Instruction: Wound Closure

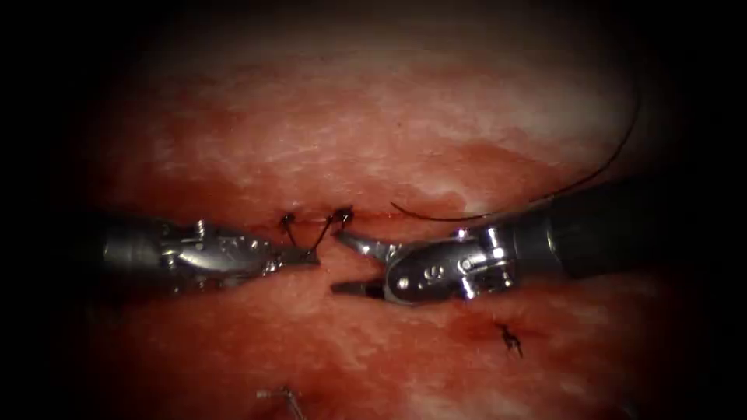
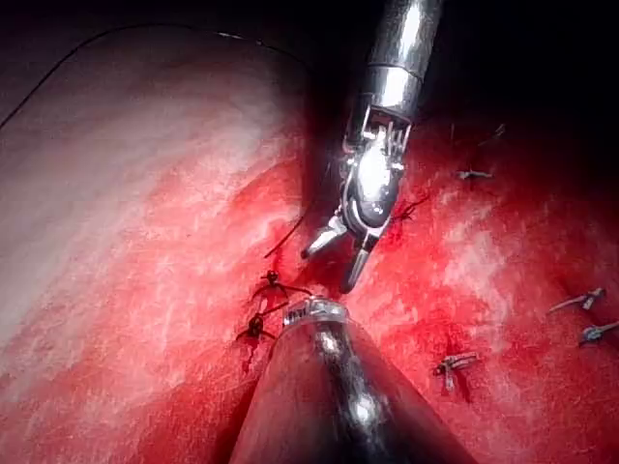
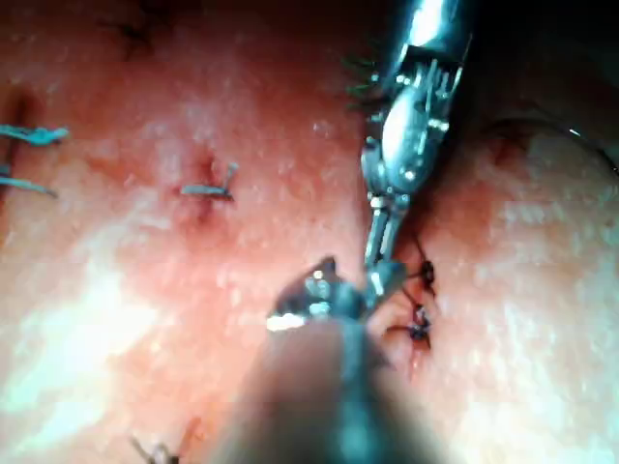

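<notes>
The cut runs across the tissue. Two dark knotted stitches sit on it at mid-picture. My left tool comes in from the left. Its jaws are shut on a short strand of thread that rises to the right-hand knot. My right tool faces it from the right with jaws spread wide and nothing between them, its upper jaw tip just below that knot. In the left wrist view the right tool stands open above the knots. In the right wrist view the left tool is shut beside the knots.
A long loose thread curves from just above the cut up and off to the right. A cut stitch end lies below the right tool, and more cut ends dot the tissue. Red fluid wets the surface around the cut.
</notes>
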Controlling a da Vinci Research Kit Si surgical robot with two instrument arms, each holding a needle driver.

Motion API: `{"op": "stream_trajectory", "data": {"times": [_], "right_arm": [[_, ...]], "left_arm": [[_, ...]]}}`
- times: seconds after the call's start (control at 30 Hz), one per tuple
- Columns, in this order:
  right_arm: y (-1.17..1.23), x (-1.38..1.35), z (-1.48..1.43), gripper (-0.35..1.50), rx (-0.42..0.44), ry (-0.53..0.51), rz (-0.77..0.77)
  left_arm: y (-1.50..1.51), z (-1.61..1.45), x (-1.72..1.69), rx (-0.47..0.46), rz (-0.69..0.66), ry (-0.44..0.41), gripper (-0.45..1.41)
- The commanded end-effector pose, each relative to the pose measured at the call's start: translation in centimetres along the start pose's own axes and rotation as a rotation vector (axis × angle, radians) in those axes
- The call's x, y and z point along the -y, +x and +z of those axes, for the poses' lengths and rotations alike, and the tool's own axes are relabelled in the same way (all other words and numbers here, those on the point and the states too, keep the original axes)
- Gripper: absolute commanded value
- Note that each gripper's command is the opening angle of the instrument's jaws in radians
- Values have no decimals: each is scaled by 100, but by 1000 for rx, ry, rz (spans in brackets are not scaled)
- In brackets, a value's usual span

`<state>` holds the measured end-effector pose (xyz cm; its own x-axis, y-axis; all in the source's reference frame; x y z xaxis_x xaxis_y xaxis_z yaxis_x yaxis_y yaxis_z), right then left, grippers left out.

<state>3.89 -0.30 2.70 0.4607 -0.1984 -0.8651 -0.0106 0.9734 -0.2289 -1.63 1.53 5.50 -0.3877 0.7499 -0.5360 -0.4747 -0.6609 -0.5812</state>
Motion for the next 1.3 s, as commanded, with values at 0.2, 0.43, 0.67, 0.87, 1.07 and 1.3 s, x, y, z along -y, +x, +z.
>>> {"op": "stream_trajectory", "data": {"times": [0.2, 0.43, 0.67, 0.87, 1.07, 1.3], "right_arm": [[-15, 7, 13, 128, 26, -26, -52], [-14, 4, 17, 123, 15, -54, -71], [-13, 2, 35, 120, -20, -82, -120], [-14, 4, 50, 120, -136, -71, -275], [-18, 8, 65, 120, -221, -50, -392], [-23, 22, 78, 120, -245, -40, -415]], "left_arm": [[-2, 4, -15, 3, 8, 2, -45], [-2, 5, -25, 7, 9, 3, -45], [-1, 4, -28, 15, 10, -3, -45], [-1, 4, -27, 18, 10, -10, -45], [0, 4, -27, 17, 10, -13, -45], [1, 4, -26, 17, 9, -18, -45]]}}
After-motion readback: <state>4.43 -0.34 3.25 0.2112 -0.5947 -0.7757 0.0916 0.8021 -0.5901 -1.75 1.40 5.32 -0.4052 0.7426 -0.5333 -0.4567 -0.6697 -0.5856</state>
